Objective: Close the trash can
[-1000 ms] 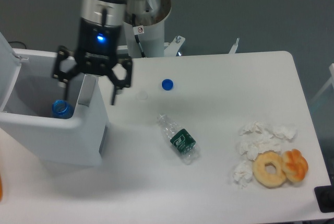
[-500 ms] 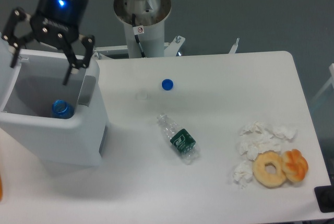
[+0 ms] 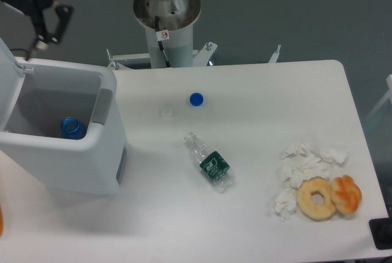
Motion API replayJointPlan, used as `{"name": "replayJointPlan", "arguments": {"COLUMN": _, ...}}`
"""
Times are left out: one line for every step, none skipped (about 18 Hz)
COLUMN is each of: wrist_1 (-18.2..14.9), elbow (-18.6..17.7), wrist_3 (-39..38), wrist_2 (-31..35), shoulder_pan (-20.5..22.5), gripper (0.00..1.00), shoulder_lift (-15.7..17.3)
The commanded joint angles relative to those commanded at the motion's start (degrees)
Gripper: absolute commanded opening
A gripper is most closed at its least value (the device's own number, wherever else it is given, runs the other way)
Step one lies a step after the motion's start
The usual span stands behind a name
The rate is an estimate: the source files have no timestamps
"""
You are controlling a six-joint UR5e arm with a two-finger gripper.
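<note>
The trash can is a large white bin at the table's left. It stands open, with its lid raised upright at the frame's left edge and a grey tab inside its right wall. A blue bottle lies inside. My gripper is at the top left corner, above and behind the bin's back rim, clear of the lid. Only its right finger shows, spread outward, with nothing in it. The rest is cut off by the frame.
The arm's base column stands behind the table. On the table lie a blue cap, a clear cap, a crushed plastic bottle, crumpled tissues, a donut and a pastry.
My gripper has moved up and to the left, from the bin's right wall, over its opening, to the top left corner. The bin and lid have not moved.
</note>
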Motion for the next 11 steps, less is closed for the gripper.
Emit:
{"name": "replayJointPlan", "arguments": {"wrist_1": 0.09, "elbow": 0.0, "wrist_3": 0.17, "wrist_2": -0.79, "shoulder_pan": -0.7, "gripper": 1.0, "shoulder_lift": 0.09}}
{"name": "replayJointPlan", "arguments": {"wrist_1": 0.09, "elbow": 0.0, "wrist_3": 0.44, "wrist_2": -1.84, "shoulder_pan": -1.06, "gripper": 1.0, "shoulder_lift": 0.18}}
{"name": "replayJointPlan", "arguments": {"wrist_1": 0.17, "elbow": 0.09, "wrist_3": 0.53, "wrist_2": -3.07, "shoulder_pan": -1.41, "gripper": 1.0, "shoulder_lift": 0.18}}
{"name": "replayJointPlan", "arguments": {"wrist_1": 0.18, "elbow": 0.26, "wrist_3": 0.53, "wrist_2": -4.56, "shoulder_pan": -1.59, "gripper": 1.0, "shoulder_lift": 0.18}}
{"name": "replayJointPlan", "arguments": {"wrist_1": 0.18, "elbow": 0.44, "wrist_3": 0.44, "wrist_2": -6.4, "shoulder_pan": -1.67, "gripper": 1.0, "shoulder_lift": 0.01}}
{"name": "replayJointPlan", "arguments": {"wrist_1": 0.18, "elbow": 0.44, "wrist_3": 0.53, "wrist_2": -8.16, "shoulder_pan": -1.85, "gripper": 1.0, "shoulder_lift": 0.09}}
{"name": "replayJointPlan", "arguments": {"wrist_1": 0.18, "elbow": 0.61, "wrist_3": 0.53, "wrist_2": -8.96, "shoulder_pan": -2.03, "gripper": 1.0, "shoulder_lift": 0.18}}
{"name": "replayJointPlan", "arguments": {"wrist_1": 0.18, "elbow": 0.79, "wrist_3": 0.44, "wrist_2": -9.23, "shoulder_pan": -2.2, "gripper": 1.0, "shoulder_lift": 0.18}}
{"name": "replayJointPlan", "arguments": {"wrist_1": 0.18, "elbow": 0.79, "wrist_3": 0.53, "wrist_2": -9.23, "shoulder_pan": -2.9, "gripper": 1.0, "shoulder_lift": 0.18}}
{"name": "replayJointPlan", "arguments": {"wrist_1": 0.09, "elbow": 0.7, "wrist_3": 0.53, "wrist_2": -9.32, "shoulder_pan": -3.51, "gripper": 1.0, "shoulder_lift": 0.09}}
{"name": "replayJointPlan", "arguments": {"wrist_1": 0.17, "elbow": 0.7, "wrist_3": 0.61, "wrist_2": -9.32, "shoulder_pan": -4.13, "gripper": 1.0, "shoulder_lift": -0.26}}
